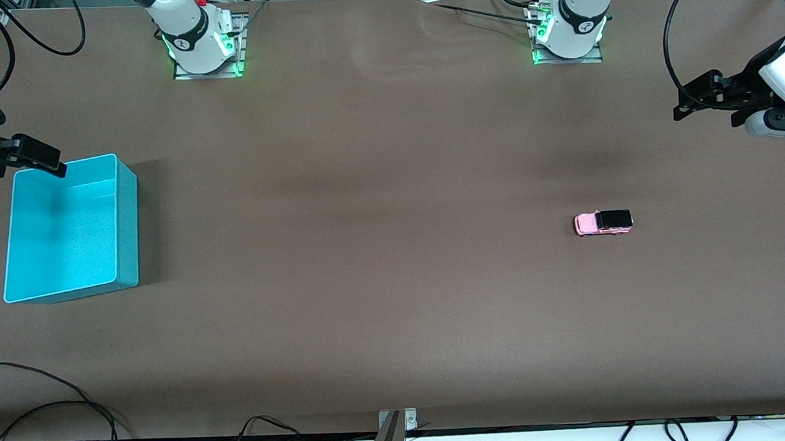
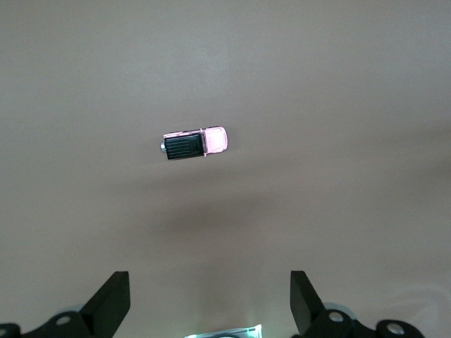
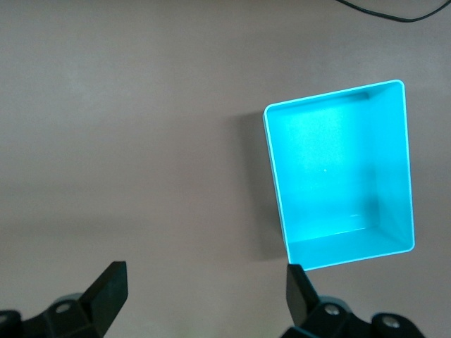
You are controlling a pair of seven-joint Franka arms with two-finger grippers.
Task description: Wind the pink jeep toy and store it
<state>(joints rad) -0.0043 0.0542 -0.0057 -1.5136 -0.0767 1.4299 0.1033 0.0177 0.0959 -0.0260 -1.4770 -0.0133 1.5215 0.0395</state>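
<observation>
pink jeep toy (image 1: 602, 222) on table; teal bin (image 1: 66, 230) holds nothing

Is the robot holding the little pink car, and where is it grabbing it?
Nothing is held. The pink jeep toy sits alone on the table; both end effectors, left and right, are open and empty.

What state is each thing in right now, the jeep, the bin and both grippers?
Jeep: upright on its wheels on the table, toward the left arm's end, untouched.
Bin: open-topped, empty, toward the right arm's end.
Left gripper: open, empty, up in the air near the jeep.
Right gripper: open, empty, up beside the bin.
</observation>
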